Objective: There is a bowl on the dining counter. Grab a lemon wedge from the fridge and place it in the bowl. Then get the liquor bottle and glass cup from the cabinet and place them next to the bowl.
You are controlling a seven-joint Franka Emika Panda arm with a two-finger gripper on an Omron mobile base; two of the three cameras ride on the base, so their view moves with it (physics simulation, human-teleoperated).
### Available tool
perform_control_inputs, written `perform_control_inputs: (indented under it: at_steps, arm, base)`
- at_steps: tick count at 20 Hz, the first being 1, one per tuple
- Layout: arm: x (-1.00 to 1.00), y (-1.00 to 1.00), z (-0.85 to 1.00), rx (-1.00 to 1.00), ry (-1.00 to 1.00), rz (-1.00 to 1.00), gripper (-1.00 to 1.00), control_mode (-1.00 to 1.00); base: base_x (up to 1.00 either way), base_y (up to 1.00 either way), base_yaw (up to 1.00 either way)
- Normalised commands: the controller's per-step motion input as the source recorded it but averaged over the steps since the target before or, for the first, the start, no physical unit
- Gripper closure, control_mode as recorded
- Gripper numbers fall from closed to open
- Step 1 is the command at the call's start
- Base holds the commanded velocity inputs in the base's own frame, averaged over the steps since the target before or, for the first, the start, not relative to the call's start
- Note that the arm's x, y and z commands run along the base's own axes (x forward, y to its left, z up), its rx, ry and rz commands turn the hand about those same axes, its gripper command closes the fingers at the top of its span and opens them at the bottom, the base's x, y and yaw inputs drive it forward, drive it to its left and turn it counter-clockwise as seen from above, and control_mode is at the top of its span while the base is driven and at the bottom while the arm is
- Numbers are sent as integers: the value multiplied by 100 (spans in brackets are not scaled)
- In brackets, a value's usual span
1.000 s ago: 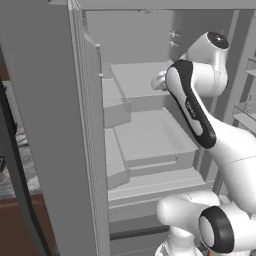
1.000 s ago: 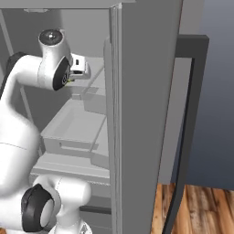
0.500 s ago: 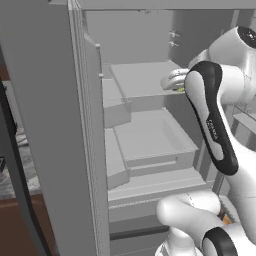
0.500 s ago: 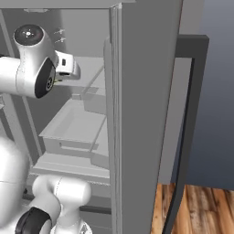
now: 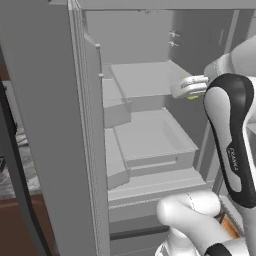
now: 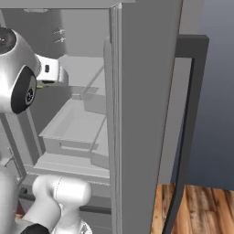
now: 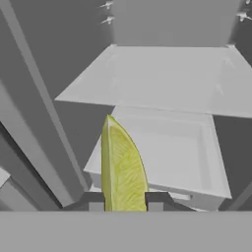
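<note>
Yellow-green lemon wedge (image 7: 122,170) pinched in the tool (image 7: 125,204) at the open grey fridge (image 5: 150,100).
A thin grip on its base; a knock on the fridge wall could dislodge it.

a pale fridge shelf (image 7: 167,78) sits above an open drawer (image 7: 167,152) in the fridge (image 5: 60,125).

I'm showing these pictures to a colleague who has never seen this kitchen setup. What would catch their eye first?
Most striking is the yellow lemon wedge in the hand view, standing upright between the gripper's two dark fingertips, the only bright colour against grey. Behind it the open fridge shows a bare shelf with an empty drawer below. In the left base view the white arm rises tall at the fridge's right side.
</note>
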Motion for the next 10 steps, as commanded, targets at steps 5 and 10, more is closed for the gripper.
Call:
perform_control_inputs:
  at_steps: [5, 10]
  arm:
    - [-55, 0, 1, 0, -13, -2, 100, -100]
    - [-32, 0, 0, 0, -7, 0, 100, 100]
  base:
    - [0, 0, 0]
    - [-24, 0, 0]
